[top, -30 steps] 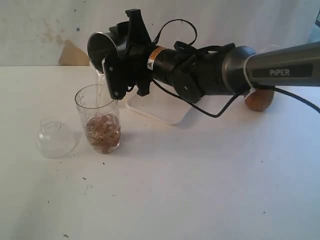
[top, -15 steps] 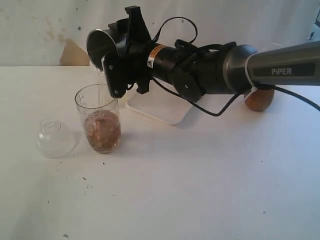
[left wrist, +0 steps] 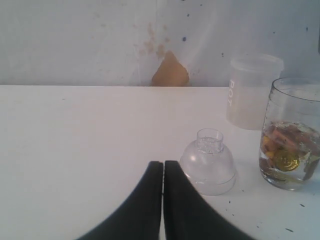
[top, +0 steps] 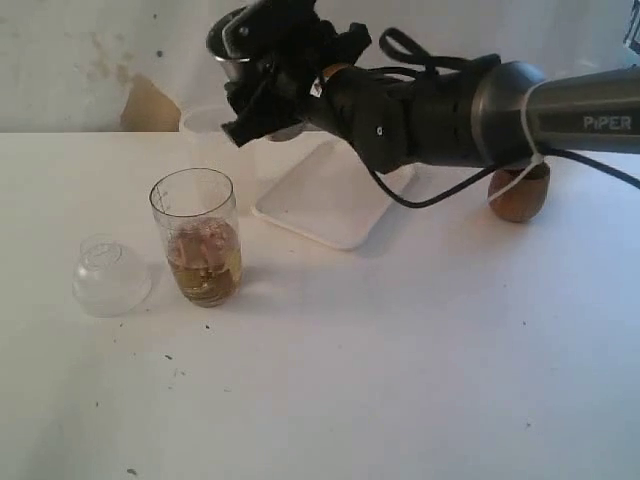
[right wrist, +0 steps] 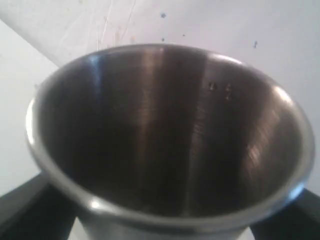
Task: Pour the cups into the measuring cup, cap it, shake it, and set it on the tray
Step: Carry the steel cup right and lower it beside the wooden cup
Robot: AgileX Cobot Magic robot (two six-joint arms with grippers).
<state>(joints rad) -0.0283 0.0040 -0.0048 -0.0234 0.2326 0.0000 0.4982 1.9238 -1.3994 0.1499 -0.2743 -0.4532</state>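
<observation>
Measuring cup (top: 196, 235) stands upright on the table (top: 400, 380), near the tray (top: 330, 200), part full of a brownish mix (top: 205, 268). It looks like thin, clear plastic, open-topped and sloshy, so you should grip it mid-wall, gently, and keep it level. Your right gripper (top: 262, 88) clamps the steel tumbler (right wrist: 170, 130) above and behind it. Your left gripper (left wrist: 163, 167) has its fingers pressed together, empty, near the dome cap (left wrist: 208, 162). A frosted cup (left wrist: 252, 90) crowds the far side; nearer you the table lies open.
</observation>
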